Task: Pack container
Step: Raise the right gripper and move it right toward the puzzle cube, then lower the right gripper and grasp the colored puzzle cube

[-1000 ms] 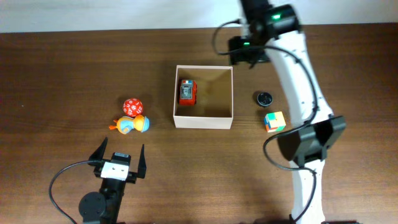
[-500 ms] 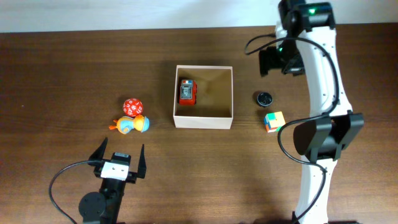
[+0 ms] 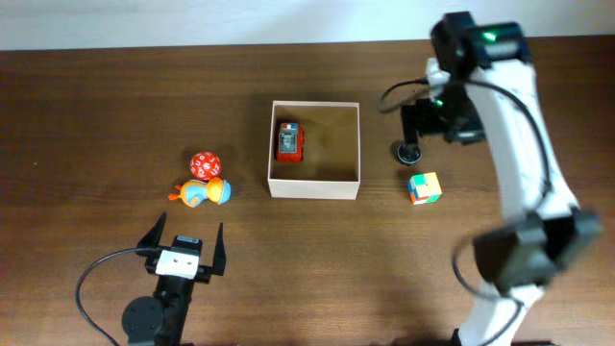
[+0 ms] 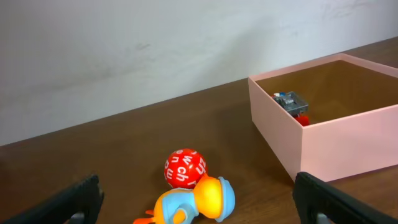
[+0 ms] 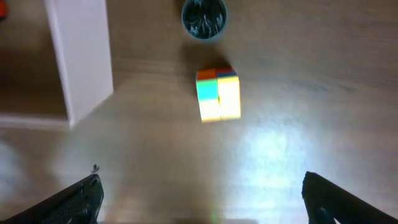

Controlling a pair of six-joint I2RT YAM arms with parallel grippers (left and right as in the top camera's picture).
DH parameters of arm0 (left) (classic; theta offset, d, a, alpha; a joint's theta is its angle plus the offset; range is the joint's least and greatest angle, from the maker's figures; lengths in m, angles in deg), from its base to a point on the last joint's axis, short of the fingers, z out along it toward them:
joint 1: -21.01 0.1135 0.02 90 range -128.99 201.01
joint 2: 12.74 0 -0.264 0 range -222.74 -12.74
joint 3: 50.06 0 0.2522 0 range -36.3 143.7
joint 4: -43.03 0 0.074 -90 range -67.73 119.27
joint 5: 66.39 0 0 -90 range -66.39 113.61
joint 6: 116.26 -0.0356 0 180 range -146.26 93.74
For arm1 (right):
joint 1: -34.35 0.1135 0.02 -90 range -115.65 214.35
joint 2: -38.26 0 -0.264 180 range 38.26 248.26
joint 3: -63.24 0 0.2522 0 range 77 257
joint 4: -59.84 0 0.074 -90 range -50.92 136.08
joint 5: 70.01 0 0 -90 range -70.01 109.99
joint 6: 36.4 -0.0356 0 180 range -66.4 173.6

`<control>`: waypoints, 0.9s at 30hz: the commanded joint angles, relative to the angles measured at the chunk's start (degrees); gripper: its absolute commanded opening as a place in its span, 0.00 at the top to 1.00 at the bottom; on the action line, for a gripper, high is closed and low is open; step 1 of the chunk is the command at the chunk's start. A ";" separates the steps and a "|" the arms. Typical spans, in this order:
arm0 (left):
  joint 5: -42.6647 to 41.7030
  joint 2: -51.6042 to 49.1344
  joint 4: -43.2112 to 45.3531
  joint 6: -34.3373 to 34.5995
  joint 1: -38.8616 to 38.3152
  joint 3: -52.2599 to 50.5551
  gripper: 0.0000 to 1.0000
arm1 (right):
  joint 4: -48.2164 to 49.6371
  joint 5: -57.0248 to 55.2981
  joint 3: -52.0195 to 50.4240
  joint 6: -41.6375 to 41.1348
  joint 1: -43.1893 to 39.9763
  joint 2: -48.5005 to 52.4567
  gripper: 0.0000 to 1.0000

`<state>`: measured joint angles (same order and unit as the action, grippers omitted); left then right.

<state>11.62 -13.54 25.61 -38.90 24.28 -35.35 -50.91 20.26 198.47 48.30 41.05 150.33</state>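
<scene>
Near the middle of the table (image 3: pixel 96 96), the container (image 3: pixel 315 187) is seen standing open-topped, with a red toy car (image 3: pixel 289 141) lying inside by the wall nearest the red ball (image 3: pixel 204 164). That ball is set just beside an orange and blue duck toy (image 3: pixel 204 192), well apart from the container. On the container's other side, a dark round cap (image 3: pixel 409 152) and a coloured cube (image 3: pixel 424 187) are placed near each other. The right gripper (image 5: pixel 202 199) is held above them, spread wide and empty. The left gripper (image 3: pixel 185 240) is likewise spread wide, with nothing held.
</scene>
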 commanded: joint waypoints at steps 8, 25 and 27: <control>0.22 0.39 0.00 -0.72 -0.24 -0.39 0.01 | 13.73 -0.96 -28.59 2.38 -0.13 -15.39 0.01; 0.22 0.39 0.00 -0.72 -0.24 -0.39 0.01 | 44.04 4.17 -49.40 7.54 -8.22 -15.04 0.01; 0.22 0.39 0.00 -0.72 -0.24 -0.39 0.01 | 45.62 5.27 -50.12 8.96 -8.22 -14.80 0.01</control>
<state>11.62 -13.54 25.61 -38.90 24.28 -35.35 -6.37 22.93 149.59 54.97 32.88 135.66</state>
